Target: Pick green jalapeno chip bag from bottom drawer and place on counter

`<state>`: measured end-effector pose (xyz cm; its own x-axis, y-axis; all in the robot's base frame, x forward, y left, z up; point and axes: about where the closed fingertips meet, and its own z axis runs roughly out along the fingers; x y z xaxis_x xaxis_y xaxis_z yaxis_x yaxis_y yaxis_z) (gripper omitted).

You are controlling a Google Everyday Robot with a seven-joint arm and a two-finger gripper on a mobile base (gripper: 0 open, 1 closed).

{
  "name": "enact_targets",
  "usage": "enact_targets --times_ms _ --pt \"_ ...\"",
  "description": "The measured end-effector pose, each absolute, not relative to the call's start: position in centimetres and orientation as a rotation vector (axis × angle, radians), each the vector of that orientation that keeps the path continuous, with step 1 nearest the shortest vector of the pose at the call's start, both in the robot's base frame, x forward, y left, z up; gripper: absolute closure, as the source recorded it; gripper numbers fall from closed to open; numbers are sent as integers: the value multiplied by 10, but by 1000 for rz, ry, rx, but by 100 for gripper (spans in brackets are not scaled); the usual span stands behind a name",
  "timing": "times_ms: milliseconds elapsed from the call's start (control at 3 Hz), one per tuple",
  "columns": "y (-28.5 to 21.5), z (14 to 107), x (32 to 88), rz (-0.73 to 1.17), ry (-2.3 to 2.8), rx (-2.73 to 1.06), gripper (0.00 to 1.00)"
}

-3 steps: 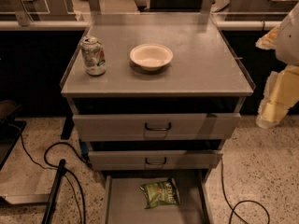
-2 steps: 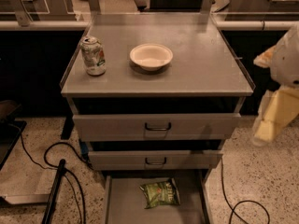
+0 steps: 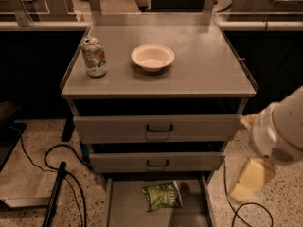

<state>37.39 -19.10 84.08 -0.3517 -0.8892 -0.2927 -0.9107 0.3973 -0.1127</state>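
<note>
There's the green jalapeno chip bag (image 3: 162, 196), lying flat in the open bottom drawer (image 3: 124, 207), close to its back edge and about midway between the side walls. The gripper (image 3: 250, 181) hangs outside the drawer's right wall, out over the floor and well apart from the bag. It's spread wide open.

That bag looks light and puffy, with crinkled, slick film, so it'll probably give under pressure and the chips inside could crush. I'd take it gently by a crimped end or pinch across the narrow middle, because a hard squeeze may make it squirt sideways.

Up on the counter (image 3: 203, 60), a soda can (image 3: 94, 56) stands near the left edge with a bowl (image 3: 152, 57) beside it, and the right half looks the better landing spot
</note>
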Motion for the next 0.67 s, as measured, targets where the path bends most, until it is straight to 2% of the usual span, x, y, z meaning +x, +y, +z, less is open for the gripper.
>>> enact_targets --times_ms 667 --pt "-194 806 353 142 2411 -1594 0"
